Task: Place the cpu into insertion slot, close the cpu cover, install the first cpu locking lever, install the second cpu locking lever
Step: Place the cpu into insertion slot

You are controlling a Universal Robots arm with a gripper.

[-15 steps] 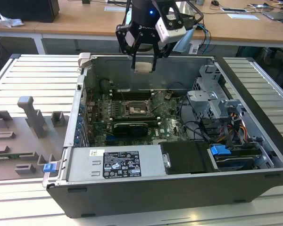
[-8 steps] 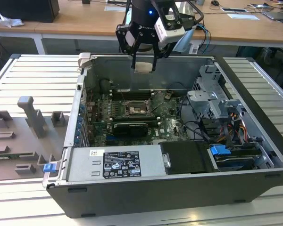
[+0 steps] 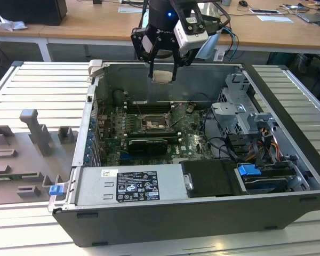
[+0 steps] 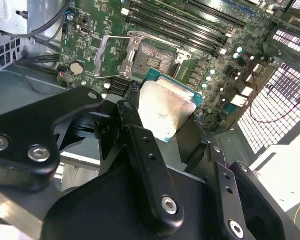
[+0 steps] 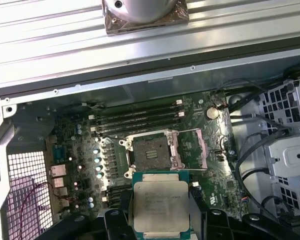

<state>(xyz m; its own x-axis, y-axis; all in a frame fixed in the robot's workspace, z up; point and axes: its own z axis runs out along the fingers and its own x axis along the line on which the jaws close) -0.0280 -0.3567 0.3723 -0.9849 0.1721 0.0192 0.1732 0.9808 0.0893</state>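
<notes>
Pale silvery metal marks the cpu (image 3: 162, 76), which is clamped between the jaws of the gripper (image 3: 162, 70) in the exterior view and held high over the open computer case (image 3: 202, 224). The insertion slot (image 3: 153, 124) lies well below it, on the green board.

In the second wrist view, the cpu (image 4: 166, 112) is gripped by two opposite edges, with the bare slot (image 4: 152, 62) beyond its far edge.

In the first wrist view, the chip's sides are seen roughly parallel to the slot (image 5: 152, 150). The cpu cover (image 5: 199, 149) appears swung open beside it.
</notes>
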